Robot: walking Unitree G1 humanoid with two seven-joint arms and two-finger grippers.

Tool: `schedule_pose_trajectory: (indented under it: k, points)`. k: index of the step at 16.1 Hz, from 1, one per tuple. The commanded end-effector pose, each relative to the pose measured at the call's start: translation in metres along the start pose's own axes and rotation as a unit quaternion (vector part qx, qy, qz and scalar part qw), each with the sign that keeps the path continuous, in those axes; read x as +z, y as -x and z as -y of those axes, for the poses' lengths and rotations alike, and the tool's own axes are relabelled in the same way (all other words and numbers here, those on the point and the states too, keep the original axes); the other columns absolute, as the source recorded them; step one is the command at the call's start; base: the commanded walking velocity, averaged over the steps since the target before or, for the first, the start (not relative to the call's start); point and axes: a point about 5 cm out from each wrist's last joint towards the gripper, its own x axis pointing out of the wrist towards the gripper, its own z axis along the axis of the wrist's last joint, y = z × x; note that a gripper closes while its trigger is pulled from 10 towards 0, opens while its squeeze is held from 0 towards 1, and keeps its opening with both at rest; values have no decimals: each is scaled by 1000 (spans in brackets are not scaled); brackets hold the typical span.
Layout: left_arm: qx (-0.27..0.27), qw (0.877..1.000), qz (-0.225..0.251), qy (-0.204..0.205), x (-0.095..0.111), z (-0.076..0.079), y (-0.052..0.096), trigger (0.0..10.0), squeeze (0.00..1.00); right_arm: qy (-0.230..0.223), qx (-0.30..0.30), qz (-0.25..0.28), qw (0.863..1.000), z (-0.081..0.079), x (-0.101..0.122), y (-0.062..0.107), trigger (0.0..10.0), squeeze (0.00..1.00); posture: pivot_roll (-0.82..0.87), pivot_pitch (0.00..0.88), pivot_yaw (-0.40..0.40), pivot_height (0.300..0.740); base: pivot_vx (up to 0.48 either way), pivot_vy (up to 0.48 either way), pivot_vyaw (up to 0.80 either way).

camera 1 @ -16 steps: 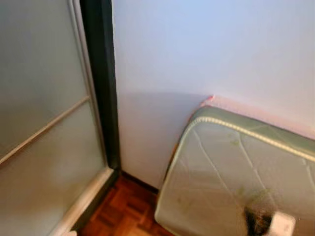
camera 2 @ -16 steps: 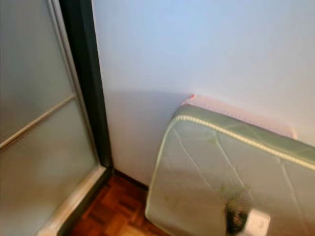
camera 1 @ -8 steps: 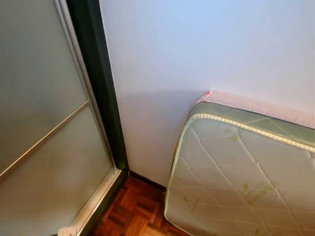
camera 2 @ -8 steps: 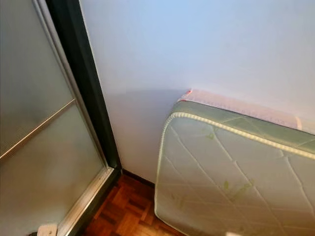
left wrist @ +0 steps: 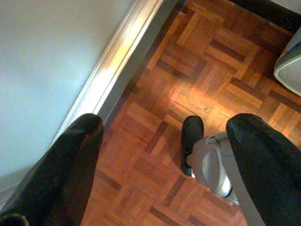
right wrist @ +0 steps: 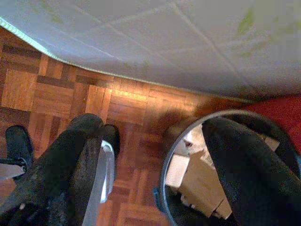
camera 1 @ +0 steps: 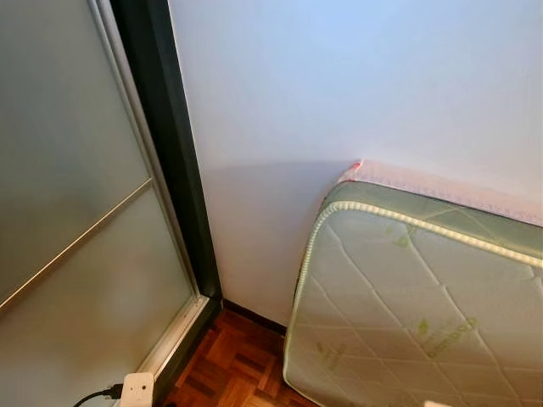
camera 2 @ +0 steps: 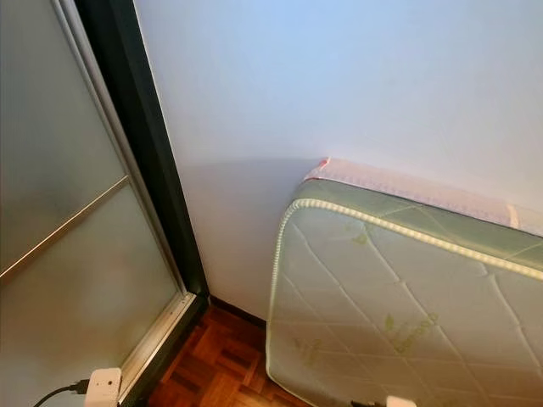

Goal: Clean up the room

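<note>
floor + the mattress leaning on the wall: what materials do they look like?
Floor: looks like wood parquet, reddish-brown blocks in a basket-weave pattern, with a glossy sheen, so probably varnished. Mattress: quilted fabric cover, pale with green leaf prints, stitched diamond lines and corded piping along the edge.

The mattress (camera 1: 407, 314) ran off the frame's edge, and a black finger (right wrist: 244, 174) hid half the bin (right wrist: 197, 188).
</note>
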Motion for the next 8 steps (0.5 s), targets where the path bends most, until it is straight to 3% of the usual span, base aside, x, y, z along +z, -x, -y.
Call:
schedule_pose_trajectory:
  k: [1,4,8]
  points:
    - [0,1000,-19,2,-10,0,2,10000,0,-11,0,-1,1000,-1,-2,0,10000,0,248,14,-56,740,0,0,0]
    - [-4,1000,-25,4,-15,1,4,10000,0,-19,10,1,1000,-8,5,-2,10000,0,251,32,-57,740,0,0,-150]
    - [-10,1000,-25,-7,-16,-2,4,10000,0,-2,4,-21,1000,-3,-4,0,10000,0,254,13,-36,740,0,0,-773]
